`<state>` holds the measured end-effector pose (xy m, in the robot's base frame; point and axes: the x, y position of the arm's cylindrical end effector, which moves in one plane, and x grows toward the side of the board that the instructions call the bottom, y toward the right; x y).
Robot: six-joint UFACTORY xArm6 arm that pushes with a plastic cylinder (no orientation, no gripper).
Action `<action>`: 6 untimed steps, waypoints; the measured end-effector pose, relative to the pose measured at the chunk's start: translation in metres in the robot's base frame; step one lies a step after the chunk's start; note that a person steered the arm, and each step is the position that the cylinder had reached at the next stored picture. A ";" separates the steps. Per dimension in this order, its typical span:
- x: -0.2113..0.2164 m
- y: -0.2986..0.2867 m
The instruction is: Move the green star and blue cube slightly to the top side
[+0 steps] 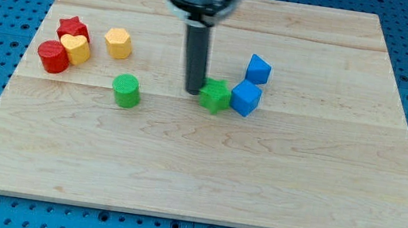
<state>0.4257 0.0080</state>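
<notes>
The green star (pixel 215 96) lies near the board's middle, touching the blue cube (pixel 245 98) on its right. My tip (pixel 193 91) stands just left of the green star, touching or nearly touching its left side. A second blue block (pixel 258 69) sits just above the blue cube, toward the view's top.
A green cylinder (pixel 126 90) lies left of my tip. At the view's left, a red star (pixel 73 29), a yellow heart (pixel 76 49), a red cylinder (pixel 53 57) and a yellow hexagon (pixel 118 42) are clustered. The wooden board (pixel 203 178) rests on a blue pegboard.
</notes>
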 end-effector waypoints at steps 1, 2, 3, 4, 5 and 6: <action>0.016 0.044; 0.044 0.006; 0.053 0.030; 0.050 0.096; 0.023 0.154; 0.049 0.126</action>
